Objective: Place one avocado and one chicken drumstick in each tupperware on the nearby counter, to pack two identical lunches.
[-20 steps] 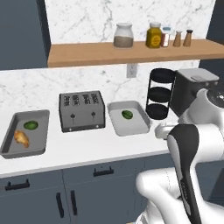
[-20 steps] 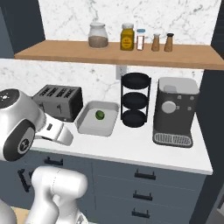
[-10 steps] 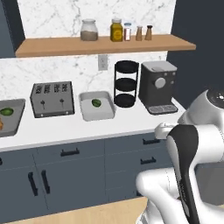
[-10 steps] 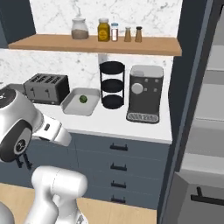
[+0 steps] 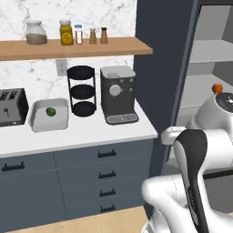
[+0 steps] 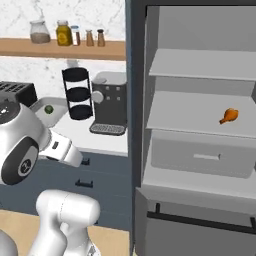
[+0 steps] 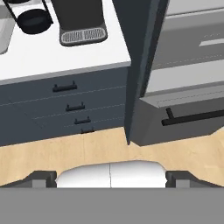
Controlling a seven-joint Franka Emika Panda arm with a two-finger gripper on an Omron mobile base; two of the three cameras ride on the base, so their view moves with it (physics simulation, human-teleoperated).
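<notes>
The tool [image 7: 111,177] hangs released, fingertips [image 7: 41,178] spread wide, over bare wooden floor [image 7: 65,151]. At 12 o'clock the bench [image 7: 52,57] ends in a straight white edge above dark drawers; at 2 o'clock an open fridge [image 6: 200,125] juts out, its lower drawer shut. A small orange-brown chicken drumstick [image 6: 229,116] lies alone on a grey fridge shelf. On the bench a white tupperware [image 5: 48,115] holds a round green avocado [image 5: 50,111], between a toaster [image 5: 11,107] and a black tiered rack [image 5: 82,91], with the coffee machine [image 5: 118,93] beyond.
</notes>
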